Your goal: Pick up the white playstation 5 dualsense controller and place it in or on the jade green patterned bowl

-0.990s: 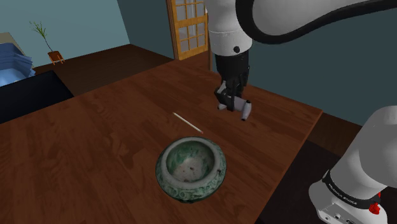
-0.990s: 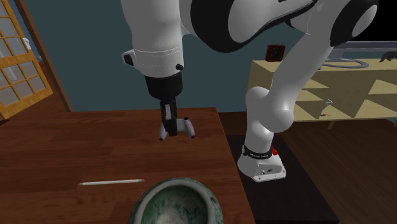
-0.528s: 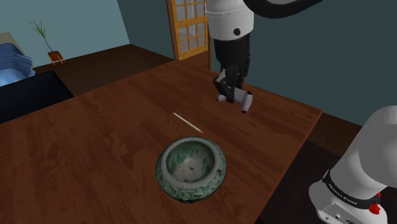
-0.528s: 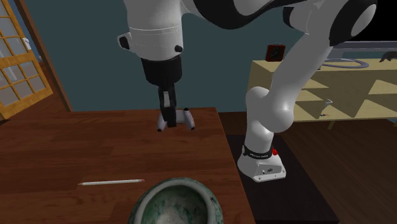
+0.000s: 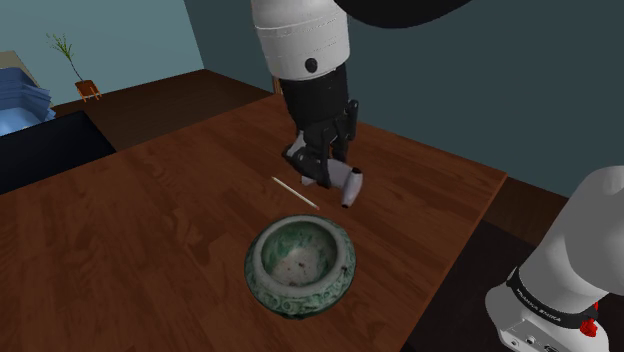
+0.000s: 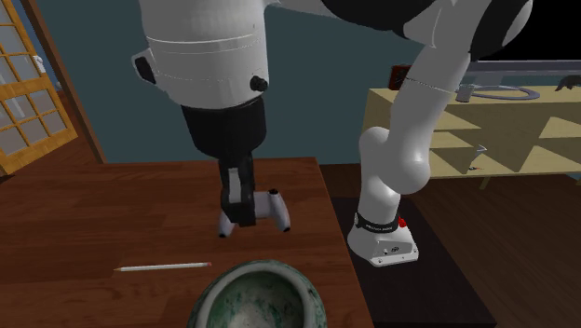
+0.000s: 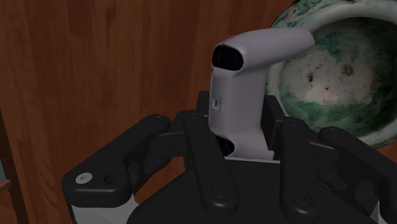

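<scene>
Above the table, controller between fingers, handle toward bowl

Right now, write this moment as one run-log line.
stage: carry | fingers: shut on controller | controller: above table, not yet in bowl

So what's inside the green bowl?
The bowl holds nothing, just a pale, speckled bottom. In the shoulder view its rim hides the near inside wall.
</scene>
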`<state>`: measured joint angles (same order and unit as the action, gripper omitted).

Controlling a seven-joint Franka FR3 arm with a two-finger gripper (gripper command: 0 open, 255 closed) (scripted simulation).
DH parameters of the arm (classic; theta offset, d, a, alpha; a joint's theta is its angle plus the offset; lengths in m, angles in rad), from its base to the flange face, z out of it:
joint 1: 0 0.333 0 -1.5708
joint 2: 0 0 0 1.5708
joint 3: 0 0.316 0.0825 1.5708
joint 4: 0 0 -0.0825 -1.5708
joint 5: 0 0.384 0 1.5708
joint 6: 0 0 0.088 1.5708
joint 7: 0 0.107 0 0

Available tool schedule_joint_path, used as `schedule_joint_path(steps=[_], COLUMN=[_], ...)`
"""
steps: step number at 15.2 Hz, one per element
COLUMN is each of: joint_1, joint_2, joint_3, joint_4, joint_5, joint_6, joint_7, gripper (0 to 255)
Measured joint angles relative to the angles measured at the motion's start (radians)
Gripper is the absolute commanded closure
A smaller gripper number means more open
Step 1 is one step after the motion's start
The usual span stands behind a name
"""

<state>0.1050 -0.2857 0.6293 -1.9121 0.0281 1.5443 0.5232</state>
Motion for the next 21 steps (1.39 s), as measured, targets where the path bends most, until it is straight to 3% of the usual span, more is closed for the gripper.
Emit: schedule_joint_path(steps=[7,21], joint_1=[0.034,0.039], joint_2=[0.210,0.220], joint_3=[0.141,0.148], joint_4=[0.180,0.014], joint_5=[-0.084,-0.088], joint_6=[-0.025,0.146], joint_7=[0.204,0.228], gripper=[255,255])
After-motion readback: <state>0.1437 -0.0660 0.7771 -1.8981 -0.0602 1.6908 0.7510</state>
